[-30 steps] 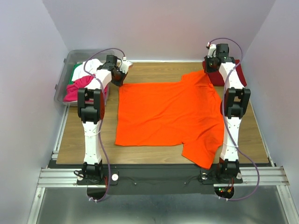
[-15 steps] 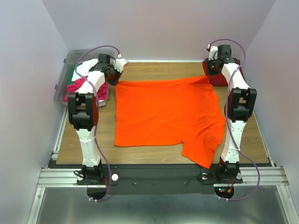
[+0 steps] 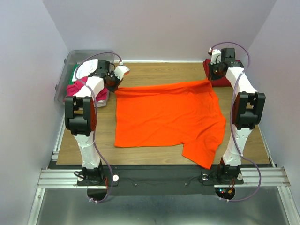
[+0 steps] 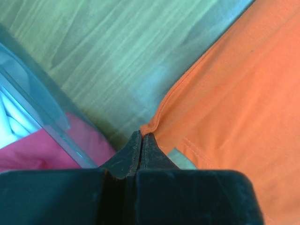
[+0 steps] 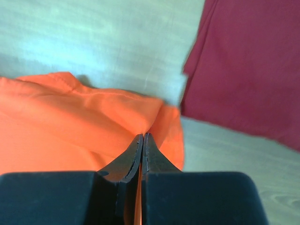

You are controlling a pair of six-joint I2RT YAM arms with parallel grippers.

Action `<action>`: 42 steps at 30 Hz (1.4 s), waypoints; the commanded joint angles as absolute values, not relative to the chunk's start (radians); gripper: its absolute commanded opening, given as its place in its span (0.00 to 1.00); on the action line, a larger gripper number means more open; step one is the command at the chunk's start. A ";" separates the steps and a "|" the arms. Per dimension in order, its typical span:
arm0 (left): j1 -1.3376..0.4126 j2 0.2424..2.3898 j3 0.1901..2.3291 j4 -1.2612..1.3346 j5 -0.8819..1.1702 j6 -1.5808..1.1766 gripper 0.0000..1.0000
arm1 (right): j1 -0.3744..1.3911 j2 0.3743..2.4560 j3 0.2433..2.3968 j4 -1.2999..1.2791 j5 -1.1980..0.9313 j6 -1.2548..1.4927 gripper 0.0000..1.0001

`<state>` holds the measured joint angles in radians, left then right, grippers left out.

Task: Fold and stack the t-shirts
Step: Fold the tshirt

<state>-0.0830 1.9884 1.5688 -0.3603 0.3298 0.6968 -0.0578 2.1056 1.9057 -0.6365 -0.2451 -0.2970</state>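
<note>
A: Where's the orange t-shirt (image 3: 168, 117) rn?

B: Flat mid-table, far edge raised a bit. Left gripper (image 4: 142, 136) is at approx 10 o'clock and its jaws are pinched tight on the far-left corner of the cloth. Right gripper (image 5: 142, 137) is at approx 1 o'clock, jaws clamped on the far-right corner, w/ a fold of orange running into the tips.

A: What's around it?

B: Dark red shirt (image 5: 248, 61) at 1 o'clock, just beside the right grip. Bin (image 3: 70, 61) sits on the table (image 3: 159, 70) at 10 o'clock w/ a magenta shirt (image 3: 77, 88) and a white shirt (image 3: 86, 68) in it.

A: Step?

B: Looks like a lengthwise fold, carrying the far edge toward 6 o'clock. Tips: move both arms at the same pace and ht so the edge stays taut and straight. Lift enough that the cloth doesn't drag the lower layer. Lay edge on edge before letting go. The sleeve at 5 o'clock hangs past the near edge, so it'll prob need tucking. Keep the right arm off the dark red one.

A: Any logos, tags, text?

B: None readable. Shirts are plain, and there's nothing legible on the bin or arms.
</note>
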 commanded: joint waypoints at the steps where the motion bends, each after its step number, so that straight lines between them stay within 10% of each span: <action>1: -0.075 1.858 1.514 -0.324 0.336 0.742 0.00 | -0.057 2.007 1.826 -0.604 -0.259 -0.333 0.01; 42: -0.106 1.792 1.149 -0.305 0.232 0.854 0.00 | -0.057 1.848 1.273 -0.566 -0.209 -0.419 0.01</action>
